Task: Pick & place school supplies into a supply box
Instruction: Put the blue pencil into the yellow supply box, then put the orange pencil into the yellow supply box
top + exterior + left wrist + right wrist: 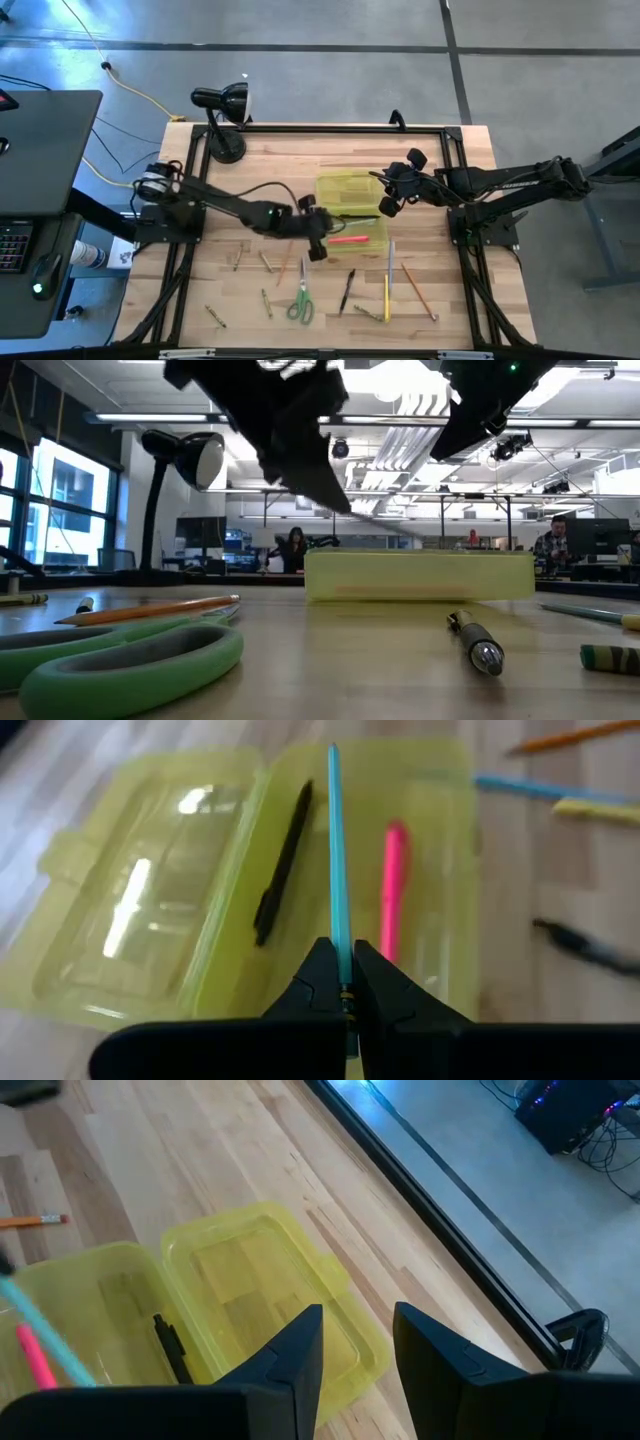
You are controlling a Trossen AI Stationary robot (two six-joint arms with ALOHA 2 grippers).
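Turquoise thin pencil (335, 850) pinched by left gripper (345, 982) above translucent yellow-green plastic box (420, 780); skewed release risks rim bounce-out. Right gripper (358, 1342) idle, parted.

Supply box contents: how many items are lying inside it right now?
2 in the supply box: a black pen near the hinge and a pink marker beside it. A blue pencil hangs above them, gripped in the left tool, not yet inside.

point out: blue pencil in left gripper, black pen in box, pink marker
blue pencil (334, 850), left wrist view, mid-shaft above the fingers.
black pen (283, 862), left wrist view, middle of barrel.
pink marker (392, 880), left wrist view, middle of body.
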